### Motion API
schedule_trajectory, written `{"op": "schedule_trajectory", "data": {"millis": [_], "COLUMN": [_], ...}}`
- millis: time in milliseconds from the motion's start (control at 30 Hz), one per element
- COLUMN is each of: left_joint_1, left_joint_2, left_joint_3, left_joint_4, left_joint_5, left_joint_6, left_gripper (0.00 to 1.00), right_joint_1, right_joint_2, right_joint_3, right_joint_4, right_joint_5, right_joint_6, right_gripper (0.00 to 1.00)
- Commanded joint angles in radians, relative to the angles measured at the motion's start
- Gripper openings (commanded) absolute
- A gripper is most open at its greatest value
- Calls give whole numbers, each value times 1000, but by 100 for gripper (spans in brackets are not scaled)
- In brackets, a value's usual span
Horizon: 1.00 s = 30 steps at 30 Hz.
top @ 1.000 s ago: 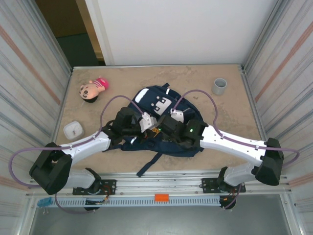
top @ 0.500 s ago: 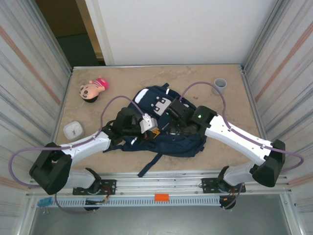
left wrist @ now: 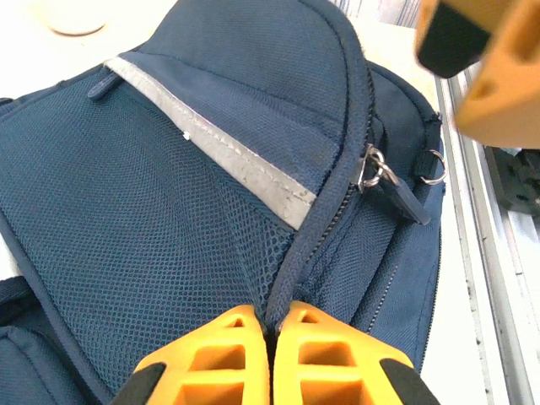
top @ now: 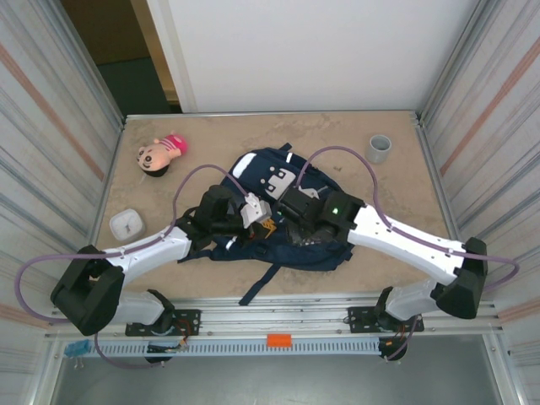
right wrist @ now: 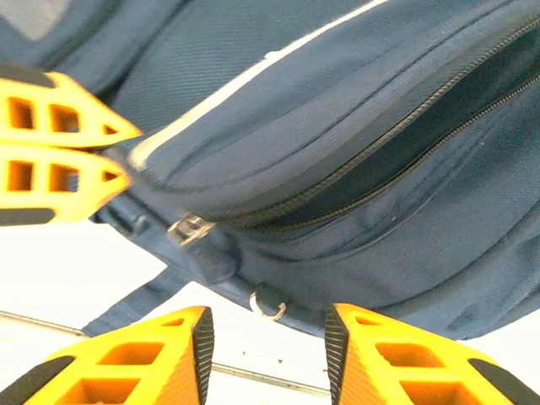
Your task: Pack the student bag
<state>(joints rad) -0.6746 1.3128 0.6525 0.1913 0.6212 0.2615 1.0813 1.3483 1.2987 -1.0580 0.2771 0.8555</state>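
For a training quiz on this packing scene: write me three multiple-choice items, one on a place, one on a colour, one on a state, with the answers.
1. Where on the table does the grey cup stand?
A. near left corner
B. on the student bag
C. far right corner

2. What colour is the stripe across the bag's pocket?
A. red
B. pale grey-white
C. green

3. How is the left gripper?
A. shut, pinching the bag's zipper seam
B. open above the cup
C. open, clear of the bag

Answers:
1 C: the top view shows the cup by the far right corner, apart from the bag.
2 B: the left wrist view shows a pale band on navy fabric.
3 A: its orange fingers meet on the seam.
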Motion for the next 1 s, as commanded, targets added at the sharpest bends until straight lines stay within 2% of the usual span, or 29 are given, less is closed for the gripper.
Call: {"op": "schedule_trajectory", "data": {"millis": [0,100,200,300,467,533,633,733,867,967], "left_joint_1": [-5,-5,-4,-5,-5,-5,-5,-5,-5,-5], "left_joint_2": [-17,-17,-14,-7,-4,-6,-9,-12,-13,-9], "left_joint_3": [11,18,26,36,44,41,40,42,51,60], "left_joint_4": [43,18,10,6,5,5,-5,-33,-91,-141], "left_joint_5": [71,61,58,66,70,70,64,47,-29,-102], "left_joint_6": [-117,-114,-109,-105,-106,-106,-96,-67,-22,14], "left_gripper": [0,0,0,0,0,0,0,0,0,0], "right_joint_1": [62,112,137,139,122,114,101,86,52,7], "right_joint_2": [-63,-50,7,61,110,115,102,74,37,16], "right_joint_3": [-46,-62,-39,-20,-30,-32,-26,-27,-29,-26], "right_joint_4": [100,139,94,60,98,92,58,32,4,-18], "right_joint_5": [125,175,234,269,287,312,333,308,199,88], "right_joint_6": [16,36,63,73,47,49,59,51,8,-31], "right_gripper": [42,45,47,49,49,43,25,11,1,0]}}
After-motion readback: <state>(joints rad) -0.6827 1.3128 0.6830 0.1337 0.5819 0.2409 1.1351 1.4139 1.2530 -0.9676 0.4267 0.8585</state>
